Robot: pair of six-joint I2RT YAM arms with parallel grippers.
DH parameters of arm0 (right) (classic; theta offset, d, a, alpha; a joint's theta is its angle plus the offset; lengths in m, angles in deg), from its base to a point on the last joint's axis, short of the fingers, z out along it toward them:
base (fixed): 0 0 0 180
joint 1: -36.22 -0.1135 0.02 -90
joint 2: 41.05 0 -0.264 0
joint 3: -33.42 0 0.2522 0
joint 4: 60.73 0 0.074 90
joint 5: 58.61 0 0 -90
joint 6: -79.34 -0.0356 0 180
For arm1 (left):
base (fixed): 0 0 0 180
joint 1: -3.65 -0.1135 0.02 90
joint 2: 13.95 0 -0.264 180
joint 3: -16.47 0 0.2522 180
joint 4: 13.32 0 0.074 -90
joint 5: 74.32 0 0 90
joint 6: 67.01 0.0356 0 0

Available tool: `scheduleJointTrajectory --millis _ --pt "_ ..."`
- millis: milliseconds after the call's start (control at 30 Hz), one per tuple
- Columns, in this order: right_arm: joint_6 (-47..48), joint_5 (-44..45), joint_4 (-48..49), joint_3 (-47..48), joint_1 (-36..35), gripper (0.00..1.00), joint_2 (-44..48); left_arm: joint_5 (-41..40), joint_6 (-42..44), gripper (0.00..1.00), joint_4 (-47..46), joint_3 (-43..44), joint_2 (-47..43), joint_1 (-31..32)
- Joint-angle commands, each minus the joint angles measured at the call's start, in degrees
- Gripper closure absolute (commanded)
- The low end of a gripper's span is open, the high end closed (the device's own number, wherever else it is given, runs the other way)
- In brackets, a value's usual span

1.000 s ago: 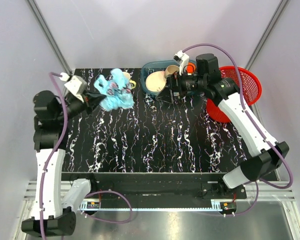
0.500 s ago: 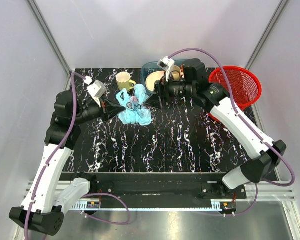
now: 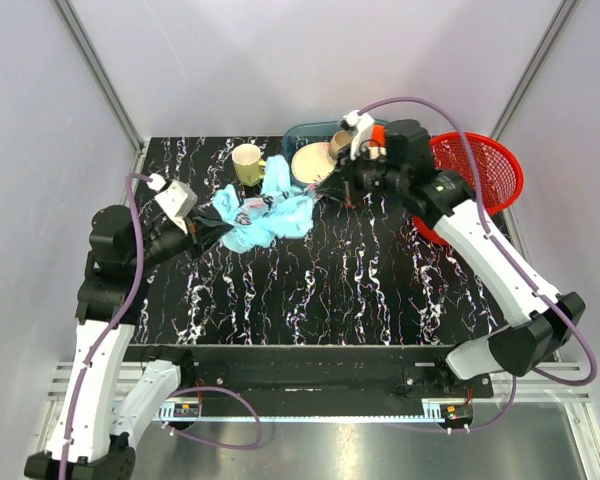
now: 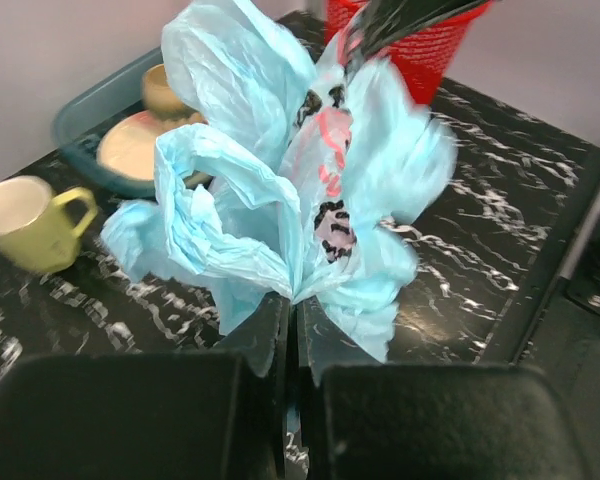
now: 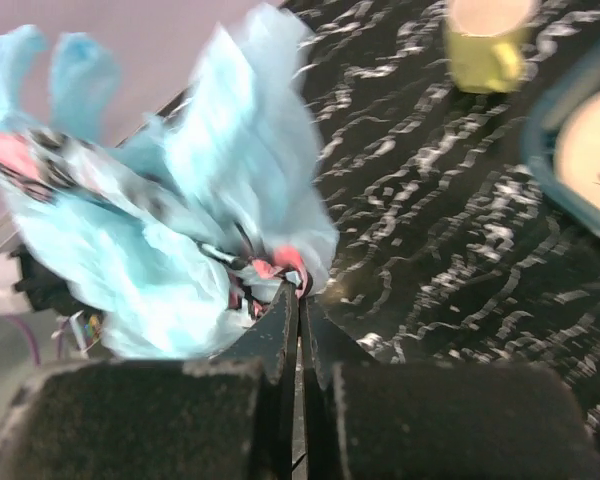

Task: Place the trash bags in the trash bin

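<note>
My left gripper point(image 3: 202, 232) is pinched tight, its two fingers pressed together on a twist of the thin light-blue bag point(image 3: 265, 215). It holds the bag at its 8 o'clock end. My right gripper point(image 3: 320, 192) is clamped closed as well, with a fold of the same bag nipped between its tips at the 2 o'clock end.

The bag hangs crumpled and bunched between the two grips, and its pink and dark prints show near the middle. From my left wrist it fans upward out of the fingers in loose, puffy folds. From my right wrist it is blurred, spreading off toward 10 o'clock. It sits over the far left part of the black marbled worktop point(image 3: 330, 285), at about 11 o'clock from the centre. I cannot tell whether its underside touches the surface.

The red mesh basket point(image 3: 500, 150) stands at the far right corner, at about 2 o'clock. It is well apart from the bag and partly hidden behind my right arm.

A yellow mug point(image 3: 247, 163) stands just beside the bag at its 12 o'clock. The teal tray point(image 3: 302, 131) lies along the far edge at about 12 o'clock, carrying a cream plate point(image 3: 310, 163) and a small cup point(image 3: 338, 143). My right wrist hovers at the tray's near right corner.
</note>
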Motion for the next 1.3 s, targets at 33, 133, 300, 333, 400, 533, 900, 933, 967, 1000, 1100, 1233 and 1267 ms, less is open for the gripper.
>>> scheduleJointTrajectory --millis 33,133,300,333,400,533,900,933,967,1000,1100,1233,1267 --pt "-0.6 6.4 1.2 -2.4 8.0 1.0 5.4 0.0 0.1 1.0 3.7 -2.0 -2.9 -7.6" --pt "-1.1 5.8 3.5 -4.7 8.5 1.0 7.1 3.8 2.3 0.99 3.1 -4.0 -4.7 -9.2" --pt "-2.7 -0.3 8.6 -8.6 8.5 1.0 9.0 10.0 8.0 0.52 5.8 -3.8 -5.1 -9.2" --pt "-2.7 -0.6 8.3 -8.6 8.4 1.0 9.0 10.2 9.4 0.41 6.9 -3.4 -5.1 -9.1" --pt "-2.6 -1.0 8.1 -8.3 8.4 1.0 9.1 10.8 11.6 0.28 11.9 -1.4 -4.6 -9.2" --pt "-2.9 -2.7 9.9 -9.6 8.4 1.0 11.1 9.8 21.4 0.18 17.3 -0.2 -6.2 -9.2" --pt "-3.1 -11.4 13.9 -13.3 8.3 1.0 13.7 9.9 12.9 0.11 -3.0 -3.2 4.2 -0.8" --pt "-2.7 -12.6 13.9 -13.2 8.2 1.0 13.7 9.4 11.2 0.12 -5.6 -3.8 5.4 1.5" --pt "-2.1 -14.0 13.4 -12.8 7.9 1.0 13.7 9.0 10.5 0.11 -9.6 -3.5 6.4 2.2" --pt "-0.9 -14.4 12.0 -12.3 7.8 1.0 13.5 8.7 9.6 0.12 -10.9 -3.1 7.4 2.8" --pt "-0.2 -16.5 11.4 -11.2 7.0 1.0 13.5 9.5 9.4 0.12 -11.6 -0.9 12.9 4.4" --pt "1.1 -16.4 11.5 -10.4 4.8 1.0 14.0 11.6 12.3 0.12 -11.8 -1.5 16.9 7.8" --pt "1.3 -16.5 11.5 -10.2 4.1 1.0 14.0 12.4 11.5 0.12 -12.6 -2.1 17.4 8.5"
